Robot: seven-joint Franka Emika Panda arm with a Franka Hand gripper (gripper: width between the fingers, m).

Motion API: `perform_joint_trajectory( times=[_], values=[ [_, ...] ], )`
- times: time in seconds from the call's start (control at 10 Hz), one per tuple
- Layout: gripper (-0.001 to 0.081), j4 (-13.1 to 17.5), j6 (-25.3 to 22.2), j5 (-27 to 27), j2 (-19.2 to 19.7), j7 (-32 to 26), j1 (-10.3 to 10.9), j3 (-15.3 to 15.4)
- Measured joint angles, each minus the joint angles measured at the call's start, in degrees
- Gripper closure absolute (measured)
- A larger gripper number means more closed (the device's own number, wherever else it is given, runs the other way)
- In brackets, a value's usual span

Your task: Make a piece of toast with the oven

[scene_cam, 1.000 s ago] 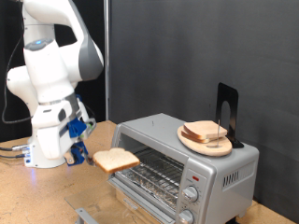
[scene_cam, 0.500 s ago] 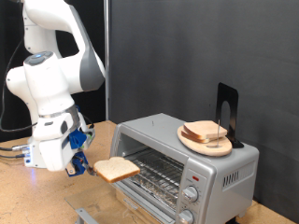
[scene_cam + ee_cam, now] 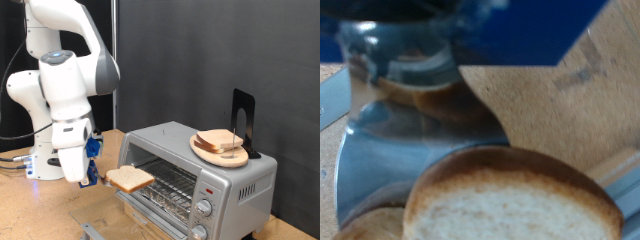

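The hand (image 3: 97,178) grips a spatula with the piece of toast (image 3: 130,179) on it and holds it flat, in the air, right at the open mouth of the silver oven (image 3: 200,170). The slice is pale tan with a darker brown crust — in the wrist view (image 3: 510,205) that crust rims a soft, light face. On the oven's roof sits a round wooden plate (image 3: 219,152) carrying more bread slices (image 3: 217,141), beside a black stand (image 3: 243,118). Everything rests on a wooden surface (image 3: 40,210).

Piece of toast (image 3: 130,179) level at the mouth of the oven (image 3: 200,170), silver, door open
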Motion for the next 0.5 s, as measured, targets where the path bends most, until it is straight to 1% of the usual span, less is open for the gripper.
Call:
perform_joint_trajectory(
  times=[0.1, 0.3, 0.5],
  values=[
    [0.0405, 0.66, 0.39, -2.72, 0.89, 0.95, 0.21, 0.85],
    [0.0405, 1.11, 1.13, -5.17, 1.93, 3.67, 0.87, 2.72],
    [0.0405, 1.24, 2.22, -7.44, 2.18, 6.13, 1.99, 4.80]
  ],
)
